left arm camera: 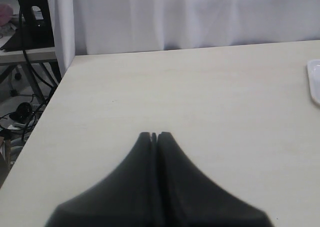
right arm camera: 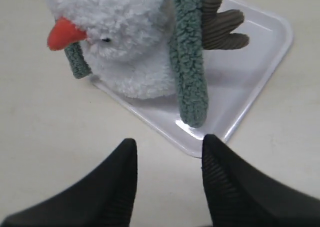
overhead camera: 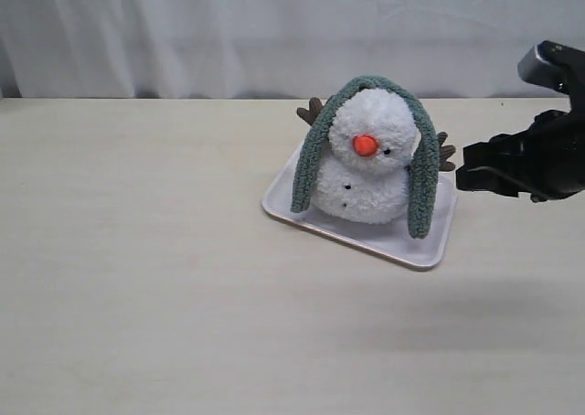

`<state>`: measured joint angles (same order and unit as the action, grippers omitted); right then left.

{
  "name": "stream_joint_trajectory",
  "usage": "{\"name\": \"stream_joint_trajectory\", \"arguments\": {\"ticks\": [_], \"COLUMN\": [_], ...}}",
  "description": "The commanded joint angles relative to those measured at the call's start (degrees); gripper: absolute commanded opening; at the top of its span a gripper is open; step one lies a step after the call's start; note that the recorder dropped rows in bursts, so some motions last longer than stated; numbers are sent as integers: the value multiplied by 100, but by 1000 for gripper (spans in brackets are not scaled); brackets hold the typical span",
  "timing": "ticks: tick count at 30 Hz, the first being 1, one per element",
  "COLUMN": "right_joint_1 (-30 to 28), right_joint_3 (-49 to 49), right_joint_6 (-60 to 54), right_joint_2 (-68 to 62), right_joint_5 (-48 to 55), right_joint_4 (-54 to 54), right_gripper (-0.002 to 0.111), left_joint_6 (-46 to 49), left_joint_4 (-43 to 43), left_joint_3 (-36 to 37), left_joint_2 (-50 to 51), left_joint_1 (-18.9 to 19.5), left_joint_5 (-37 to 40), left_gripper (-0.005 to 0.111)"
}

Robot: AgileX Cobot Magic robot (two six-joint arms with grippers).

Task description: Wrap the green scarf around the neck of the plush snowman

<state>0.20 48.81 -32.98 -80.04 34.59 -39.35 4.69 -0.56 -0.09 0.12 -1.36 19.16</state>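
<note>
The plush snowman [overhead camera: 366, 164] sits upright on a white tray [overhead camera: 430, 246], orange nose facing the camera. The green scarf [overhead camera: 423, 182] lies draped over the top of its head, one end hanging down each side to the tray; the neck is bare. My right gripper [overhead camera: 464, 177] hovers open just right of the snowman, apart from it, holding nothing. In the right wrist view the scarf's hanging end [right arm camera: 191, 87] and the snowman [right arm camera: 125, 32] lie ahead of the open gripper [right arm camera: 167, 144]. My left gripper [left arm camera: 154, 135] is shut and empty over bare table, outside the exterior view.
A brown corduroy arm [right arm camera: 222, 27] sticks out behind the scarf's end. The tray's edge [left arm camera: 315, 82] shows at the side of the left wrist view. The table's left edge [left arm camera: 45, 117] drops off to cables and a stand. A white curtain [overhead camera: 274, 31] backs the table.
</note>
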Motion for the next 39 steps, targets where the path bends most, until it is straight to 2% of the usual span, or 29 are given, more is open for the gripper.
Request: {"name": "stream_joint_trajectory", "arguments": {"ticks": [1, 5, 7, 8, 9, 10, 13, 15, 18, 21, 23, 30, 33, 39], "right_joint_1": [-2, -2, -25, -78, -132, -319, -728, -770, -403, 199, 382, 392, 392, 392], "right_joint_3": [107, 334, 475, 646, 721, 841, 831, 755, 487, 297, 297, 222, 232, 232], "right_joint_6": [-803, -904, -1281, -1281, -1209, -872, -111, -171, -537, -790, -837, -887, -1492, -3355], "right_joint_2": [-456, -643, -633, -565, -522, -358, 132, 384, 416, 22, -282, -1331, -1765, -1979], "right_joint_5": [-228, -542, -665, -395, -82, 338, 366, 237, 156, -140, -340, -1162, -1580, -1368], "right_joint_4": [-712, -785, -1149, -1218, -1165, -822, 95, 121, -280, -281, -281, -373, -935, -2688], "right_gripper": [41, 41, 47, 55, 58, 58, 58, 58, 58, 58, 58, 57, 50, 47], "left_joint_6": [-1, -1, -1, -1, -1, -1, -1, -1, -1, -1, -1, -1, -1, -1], "left_joint_4": [3, 3, 3, 3, 3, 3, 3, 3, 3, 3, 3, 3, 3, 3], "left_joint_3": [9, 9, 9, 9, 9, 9, 9, 9, 9, 9, 9, 9, 9, 9], "left_joint_2": [-12, -12, -12, -12, -12, -12, -12, -12, -12, -12, -12, -12, -12, -12], "left_joint_1": [3, 3, 3, 3, 3, 3, 3, 3, 3, 3, 3, 3, 3, 3], "left_joint_5": [-63, -63, -63, -63, -63, -63, -63, -63, -63, -63, -63, -63, -63, -63], "left_gripper": [0, 0, 0, 0, 0, 0, 0, 0, 0, 0, 0, 0, 0, 0]}}
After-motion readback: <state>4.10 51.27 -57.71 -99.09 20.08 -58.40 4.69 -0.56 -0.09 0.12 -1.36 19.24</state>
